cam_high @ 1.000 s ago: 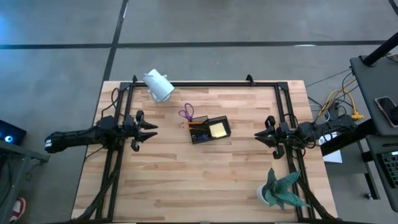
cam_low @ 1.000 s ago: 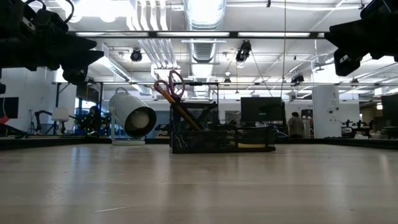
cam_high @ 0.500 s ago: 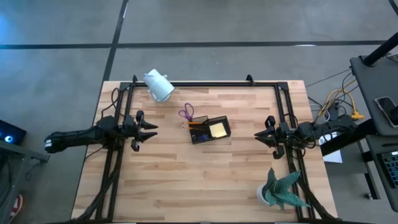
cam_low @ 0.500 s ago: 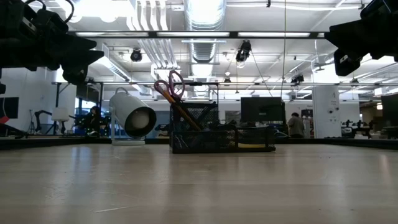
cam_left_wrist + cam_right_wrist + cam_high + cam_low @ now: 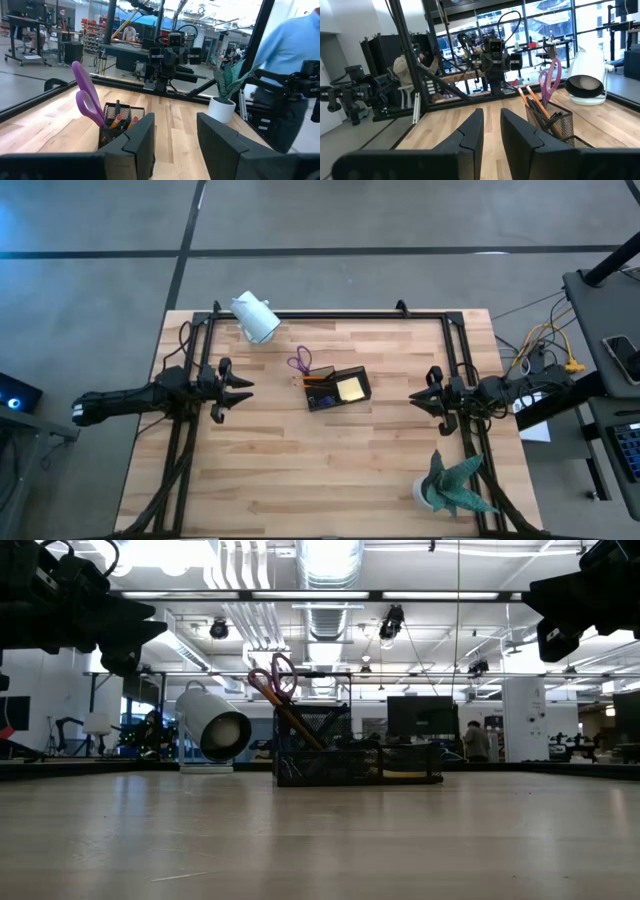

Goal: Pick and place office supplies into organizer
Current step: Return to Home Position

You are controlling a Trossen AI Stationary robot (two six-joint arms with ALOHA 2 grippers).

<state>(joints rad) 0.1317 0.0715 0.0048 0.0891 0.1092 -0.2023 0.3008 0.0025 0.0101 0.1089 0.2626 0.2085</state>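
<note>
The organizer (image 5: pixel 338 389) stands mid-table. Purple-handled scissors (image 5: pixel 299 363) and two orange pencils (image 5: pixel 527 96) stand upright in one of its compartments, and a yellow sticky-note pad (image 5: pixel 350 388) lies flat in the other.

The left gripper (image 5: pixel 246 388) hangs well to the organizer's left, fingers apart and empty. The right gripper (image 5: pixel 414 397) hangs well to its right, fingers slightly apart and empty.

A white lamp (image 5: pixel 255 317) sits beyond the organizer on the left arm's side. A plant (image 5: pixel 452 485) stands nearer than the organizer, past the right gripper.

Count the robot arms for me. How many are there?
2. The left arm reaches in over the left edge of the table, the right arm over its right edge, with the organizer between them. None seems hidden.
</note>
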